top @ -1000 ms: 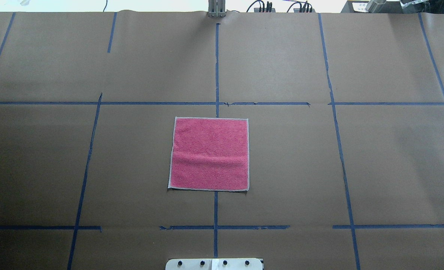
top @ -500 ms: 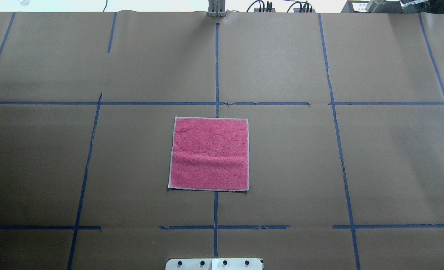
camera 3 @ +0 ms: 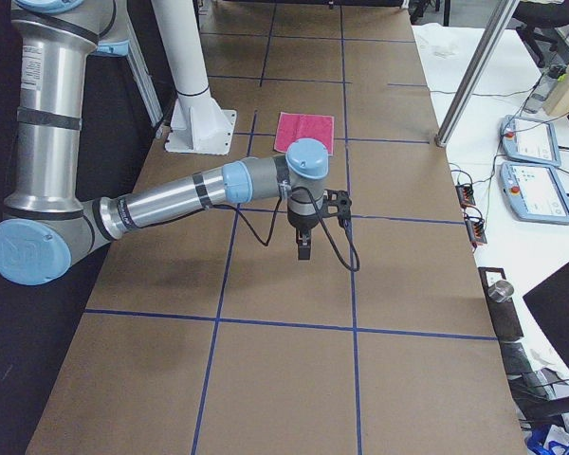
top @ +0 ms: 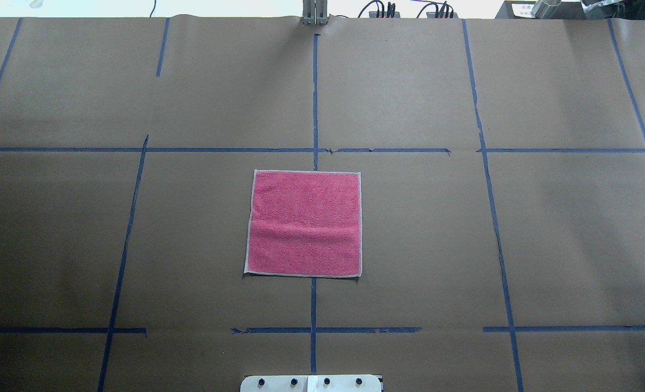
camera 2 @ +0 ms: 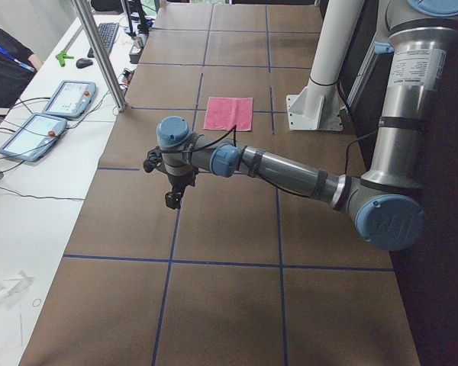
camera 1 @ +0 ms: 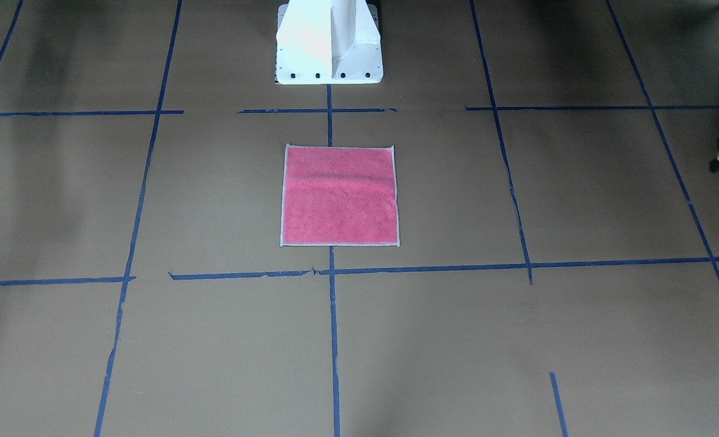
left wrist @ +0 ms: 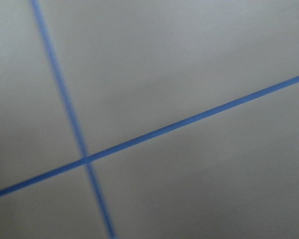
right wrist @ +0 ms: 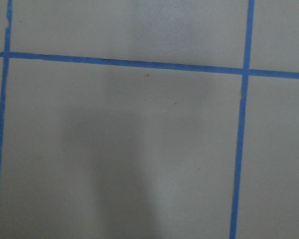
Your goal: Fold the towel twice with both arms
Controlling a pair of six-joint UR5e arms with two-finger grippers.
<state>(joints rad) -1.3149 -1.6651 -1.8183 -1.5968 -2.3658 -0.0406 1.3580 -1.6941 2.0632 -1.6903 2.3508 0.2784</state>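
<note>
The towel (top: 304, 223) lies flat and unfolded, pink-red face up, in the middle of the table, with a shallow crease across its near part. It also shows in the front view (camera 1: 339, 195) and both side views (camera 2: 228, 113) (camera 3: 304, 132). Neither arm reaches into the overhead view. My left gripper (camera 2: 172, 200) hangs over bare paper far to the towel's left. My right gripper (camera 3: 304, 248) hangs over bare paper far to its right. I cannot tell whether either is open or shut. Both wrist views show only paper and blue tape.
Brown paper with blue tape lines (top: 314, 92) covers the table. The white pedestal base (camera 1: 329, 42) stands on the near side of the towel. Side tables hold teach pendants (camera 2: 69, 97) (camera 3: 526, 142) and cables. A metal post (camera 2: 99, 53) stands at the far edge.
</note>
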